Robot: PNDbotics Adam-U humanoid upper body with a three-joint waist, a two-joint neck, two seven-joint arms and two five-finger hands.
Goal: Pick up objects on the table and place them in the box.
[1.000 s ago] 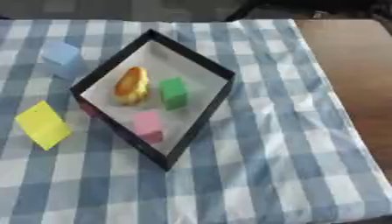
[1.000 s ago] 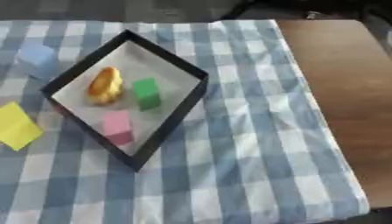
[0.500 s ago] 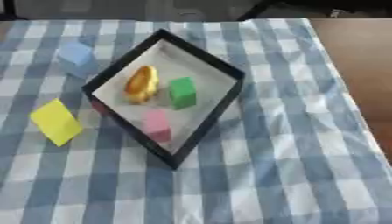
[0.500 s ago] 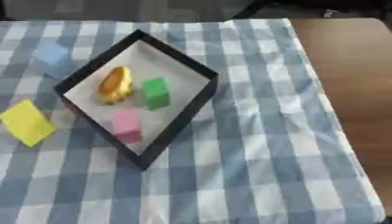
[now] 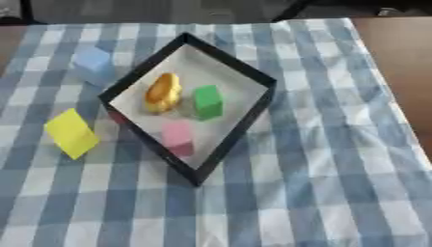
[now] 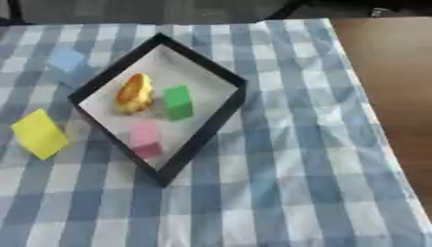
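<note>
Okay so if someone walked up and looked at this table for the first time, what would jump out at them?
Probably the black box, set cornerwise like a diamond in the middle of the blue-and-white checked cloth, with a golden object, a green block and a pink block inside. Next, the yellow block on the cloth to the box's left and the pale blue block beyond it. No robot hand is in view.

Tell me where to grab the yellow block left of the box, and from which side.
Take the yellow block across its two broad flat faces, coming from above. It seems to stand tilted on the cloth, clear of the box, so both faces look reachable.
</note>
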